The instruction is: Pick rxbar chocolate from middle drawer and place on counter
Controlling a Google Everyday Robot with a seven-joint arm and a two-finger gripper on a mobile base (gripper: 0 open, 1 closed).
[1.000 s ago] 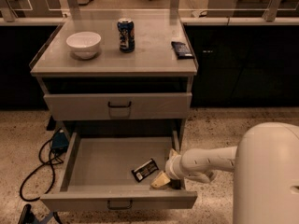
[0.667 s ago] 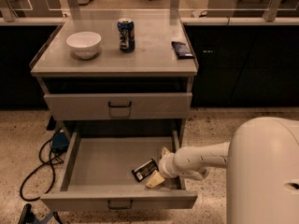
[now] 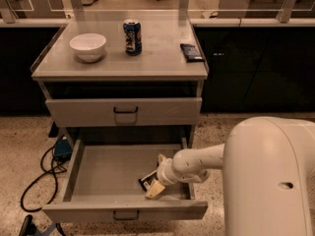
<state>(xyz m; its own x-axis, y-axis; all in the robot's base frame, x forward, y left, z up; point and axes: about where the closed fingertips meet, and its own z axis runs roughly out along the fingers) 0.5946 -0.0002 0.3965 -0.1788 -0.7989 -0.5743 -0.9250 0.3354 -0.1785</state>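
Observation:
The rxbar chocolate (image 3: 146, 181), a small black bar with pale lettering, lies tilted on the floor of the open middle drawer (image 3: 106, 173), near its front right. My gripper (image 3: 157, 175) reaches into the drawer from the right. It is open, with one pale finger behind the bar and one in front of it. The bar rests on the drawer floor between them, partly hidden by the wrist. The counter (image 3: 160, 58) is the pale cabinet top above.
On the counter stand a white bowl (image 3: 87, 46), a dark can (image 3: 132, 36) and a flat dark blue packet (image 3: 191, 52). The taller upper drawer (image 3: 123, 111) is closed. A blue box (image 3: 62, 148) and black cables (image 3: 37, 181) lie on the floor at left. My arm's white body fills the lower right.
My gripper has moved left inside the drawer, from beside the bar's right end to straddling it. The bar has stayed in place.

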